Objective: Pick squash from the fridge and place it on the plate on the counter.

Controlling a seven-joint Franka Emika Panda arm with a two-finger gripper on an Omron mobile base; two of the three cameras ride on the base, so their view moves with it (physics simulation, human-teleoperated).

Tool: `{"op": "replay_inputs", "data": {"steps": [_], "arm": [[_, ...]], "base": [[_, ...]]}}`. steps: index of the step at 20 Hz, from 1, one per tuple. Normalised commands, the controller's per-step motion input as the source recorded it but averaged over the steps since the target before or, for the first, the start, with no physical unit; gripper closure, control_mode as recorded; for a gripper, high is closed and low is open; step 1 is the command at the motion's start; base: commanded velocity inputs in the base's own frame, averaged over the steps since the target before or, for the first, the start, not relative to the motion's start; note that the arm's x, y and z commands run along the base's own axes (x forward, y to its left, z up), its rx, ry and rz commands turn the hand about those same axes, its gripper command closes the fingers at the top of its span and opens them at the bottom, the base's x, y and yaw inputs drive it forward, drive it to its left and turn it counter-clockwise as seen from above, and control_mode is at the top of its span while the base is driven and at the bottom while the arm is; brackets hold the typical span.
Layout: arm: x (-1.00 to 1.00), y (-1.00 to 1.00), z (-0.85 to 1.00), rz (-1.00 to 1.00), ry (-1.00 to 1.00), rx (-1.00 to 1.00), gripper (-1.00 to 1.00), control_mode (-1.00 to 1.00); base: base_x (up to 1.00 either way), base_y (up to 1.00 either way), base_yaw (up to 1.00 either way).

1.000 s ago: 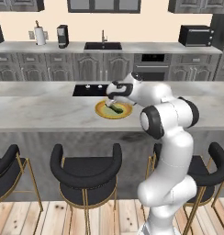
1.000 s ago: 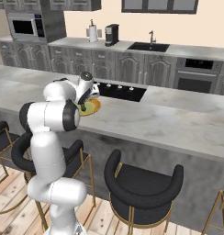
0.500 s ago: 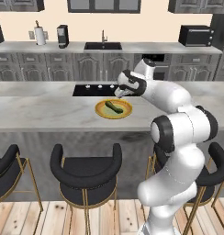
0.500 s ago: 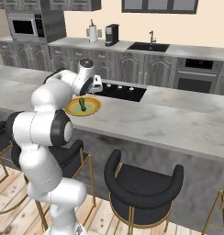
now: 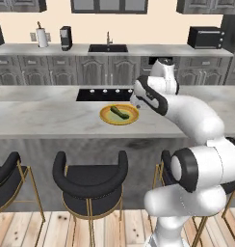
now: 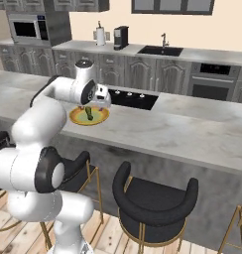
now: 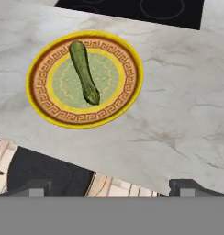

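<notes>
The dark green squash (image 5: 120, 112) (image 6: 89, 113) (image 7: 84, 72) lies across the plate (image 5: 106, 118) (image 6: 76, 119) (image 7: 127, 98), which has a yellow-orange rim and rests on the light marbled counter (image 5: 42, 120) (image 6: 192, 134) (image 7: 178, 114). My gripper (image 5: 136, 99) (image 6: 101, 100) (image 7: 112, 187) hangs above the plate's right edge as the left base view has it. It is open, with nothing between its fingers, and clear of the squash. The fridge is out of view.
A black cooktop (image 5: 104, 94) (image 6: 134, 98) is set into the counter just behind the plate. Black bar stools (image 5: 89, 179) (image 6: 153, 202) stand along the counter's near side. The rear counter carries a sink (image 5: 108, 48), a coffee machine (image 5: 65, 38) and a paper towel roll (image 5: 41, 37).
The hand has risen off the plate and drawn back to its right side, and the arm has folded back. The squash stays lying on the plate.
</notes>
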Motion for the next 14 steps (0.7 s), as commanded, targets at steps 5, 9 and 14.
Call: {"op": "replay_inputs", "data": {"steps": [5,9,14], "arm": [[-1.00,-0.11,0.00,-0.19,0.00,0.00,-1.00,-1.00],[-1.00,-0.08,0.00,-0.14,-0.02,0.00,-1.00,-1.00],[-1.00,-0.01,0.00,-0.09,-0.02,0.00,-1.00,-1.00]], "base": [[0.00,0.00,0.00],[0.00,0.00,0.00],[0.00,0.00,0.00]]}}
